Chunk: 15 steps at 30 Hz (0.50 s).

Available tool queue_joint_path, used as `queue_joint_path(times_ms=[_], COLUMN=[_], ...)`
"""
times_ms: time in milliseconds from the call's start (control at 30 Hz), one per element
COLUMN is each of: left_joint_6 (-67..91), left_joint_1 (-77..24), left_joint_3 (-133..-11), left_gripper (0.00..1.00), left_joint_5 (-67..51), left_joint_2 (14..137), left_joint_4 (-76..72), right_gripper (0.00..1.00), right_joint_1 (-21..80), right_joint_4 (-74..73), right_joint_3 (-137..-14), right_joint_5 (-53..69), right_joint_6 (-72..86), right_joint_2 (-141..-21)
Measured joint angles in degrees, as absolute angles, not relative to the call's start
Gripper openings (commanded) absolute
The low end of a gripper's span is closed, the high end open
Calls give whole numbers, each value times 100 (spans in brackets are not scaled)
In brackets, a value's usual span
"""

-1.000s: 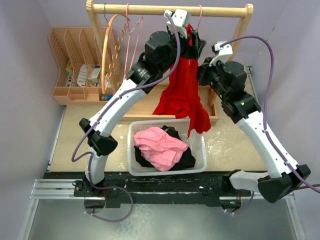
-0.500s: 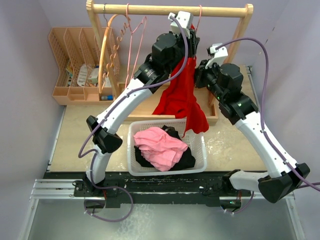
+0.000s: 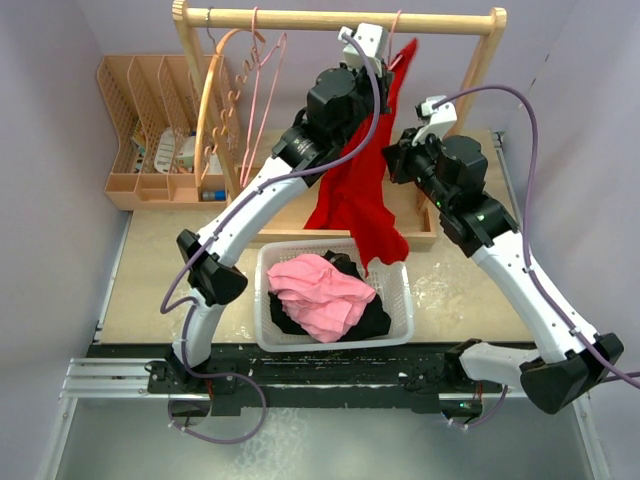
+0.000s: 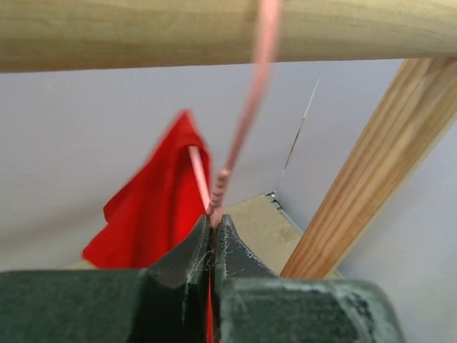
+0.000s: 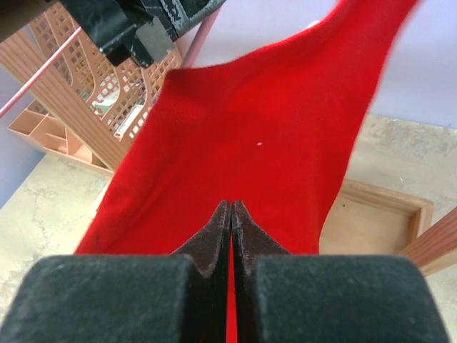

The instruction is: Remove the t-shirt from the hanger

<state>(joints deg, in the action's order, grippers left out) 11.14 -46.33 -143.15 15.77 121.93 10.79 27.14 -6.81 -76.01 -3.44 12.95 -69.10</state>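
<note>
Up at the rack (image 3: 300,18) on the far side, and mid-peel by the look of it: t-shirt (image 3: 362,190) draped from the rack's right end, not yet free. Nearer in, a basket (image 3: 262,300) holding pink and black clothes (image 3: 318,292). Pink hanger (image 4: 251,100) hooked over the rod (image 4: 143,28), its neck nipped tight in the left gripper (image 4: 213,220), pressed together on the wire just below the wood. Right gripper (image 5: 230,209) shut in front of the red cloth, holding nothing. Next move, at a guess: hold the hanger steady on the left, then draw the cloth down and nearer with the right, easing the shoulder off the wire arm. Calls for a slow pull, to avoid snagging or dragging the hook off the rod. As for lie: long axis steeply slanted, one red corner peaking far and right beside the rod, hem trailing near and slightly left toward the basket's far-right corner. Touching the rim or not, cannot tell.
</note>
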Motion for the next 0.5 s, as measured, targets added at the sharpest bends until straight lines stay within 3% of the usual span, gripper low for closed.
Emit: queue_joint_path(times_ms=[500], left_joint_6=[609], left_joint_1=[-4628], left_joint_3=[-13581], left_gripper=[0], left_joint_5=[1619], left_joint_2=[12053], left_joint_4=[23], right_gripper=[4], right_joint_1=[2733], right_joint_4=[-517], right_joint_3=[-7166], right_joint_5=[-344], right_joint_6=[1328], right_joint_2=[-6506])
